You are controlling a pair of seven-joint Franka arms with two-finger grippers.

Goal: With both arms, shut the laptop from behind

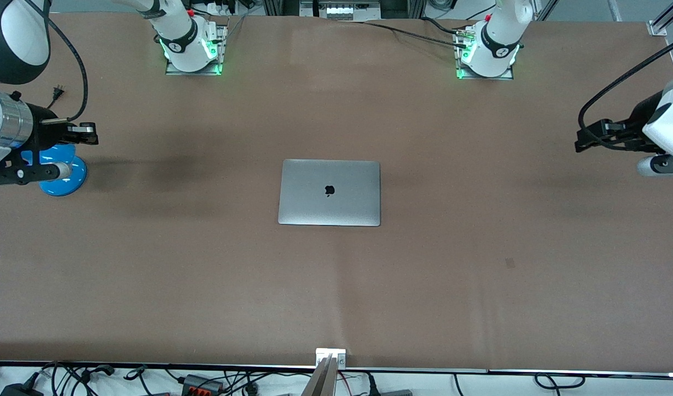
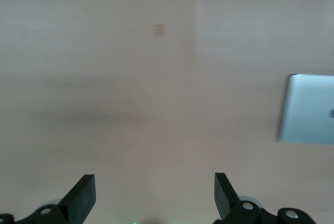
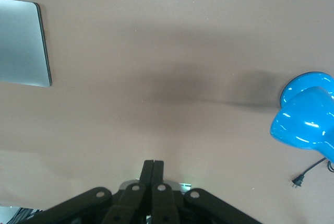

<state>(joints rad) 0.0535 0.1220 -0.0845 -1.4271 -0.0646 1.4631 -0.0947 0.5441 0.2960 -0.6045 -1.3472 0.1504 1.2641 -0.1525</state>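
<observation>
- The laptop (image 1: 329,192) lies flat in the middle of the brown table (image 1: 479,286). Its lid is already down, and we can see the black apple mark on top.
- So we think the job is done. Nothing looks left to do but keep the arms away.
- Our left gripper (image 2: 155,195) hangs over bare table, well apart from the laptop, toward the left arm's end. Its two fingers (image 2: 83,192) are spread wide and hold nothing.
- Our right gripper (image 3: 153,174) hangs well apart from the laptop too, toward the right arm's end. Its fingers are pressed together and hold nothing.
- A blue desk lamp (image 1: 61,175) stands on the table under the right gripper, well apart from the laptop.
- The table is smooth, with soft shadows between the laptop and the lamp.
- At the table edge nearest the front camera, we see cables (image 1: 149,379) and plugs.
</observation>
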